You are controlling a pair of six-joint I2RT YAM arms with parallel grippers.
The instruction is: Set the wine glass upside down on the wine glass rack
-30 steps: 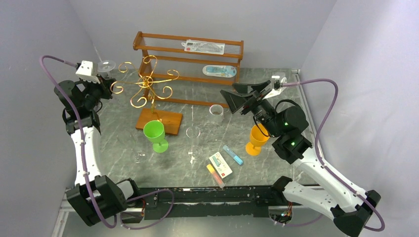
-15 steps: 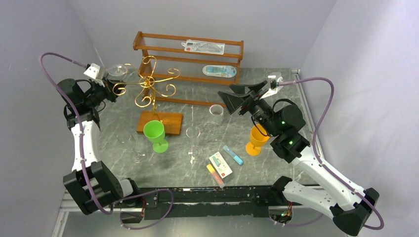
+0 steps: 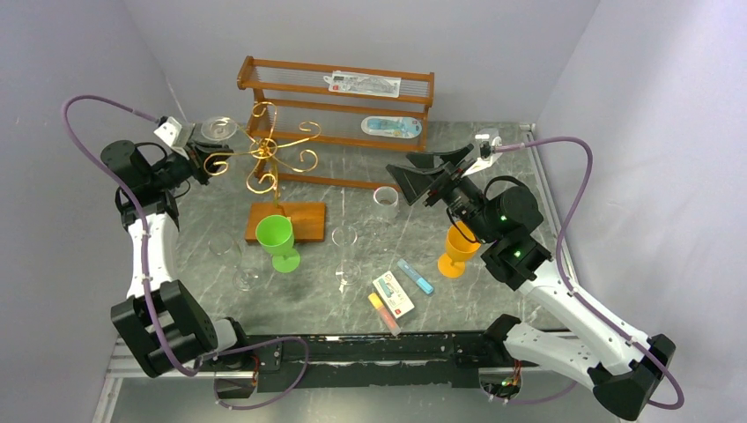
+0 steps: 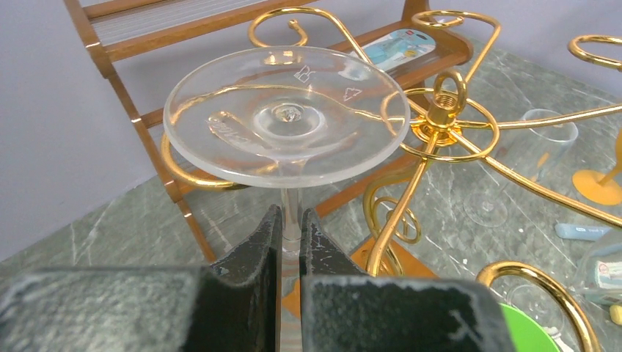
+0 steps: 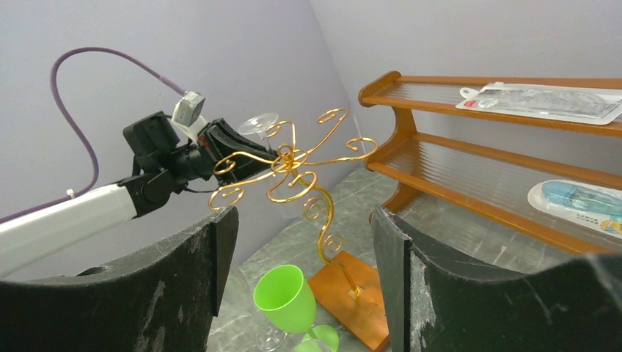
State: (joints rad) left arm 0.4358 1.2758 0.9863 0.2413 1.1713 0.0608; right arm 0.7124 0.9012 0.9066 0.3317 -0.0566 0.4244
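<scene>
My left gripper (image 3: 195, 159) is shut on the stem of a clear wine glass (image 3: 216, 129), held upside down with its round foot uppermost. In the left wrist view the foot (image 4: 286, 114) sits above my fingers (image 4: 257, 253), just left of the gold wire rack's central post (image 4: 440, 110) and over one curled arm; the bowl is hidden below. The gold wine glass rack (image 3: 262, 157) stands on its small wooden base (image 3: 286, 220) and shows in the right wrist view (image 5: 290, 165). My right gripper (image 3: 421, 172) is open and empty, raised right of the rack.
A two-tier wooden shelf (image 3: 339, 110) stands behind the rack. A green goblet (image 3: 277, 238), clear glasses (image 3: 343, 251) (image 3: 236, 260), an orange goblet (image 3: 456, 249) and small packets (image 3: 394, 295) are on the marble table.
My left gripper has carried the upturned glass rightward, from beside the left wall to the rack's left arms. The right gripper has shifted slightly left.
</scene>
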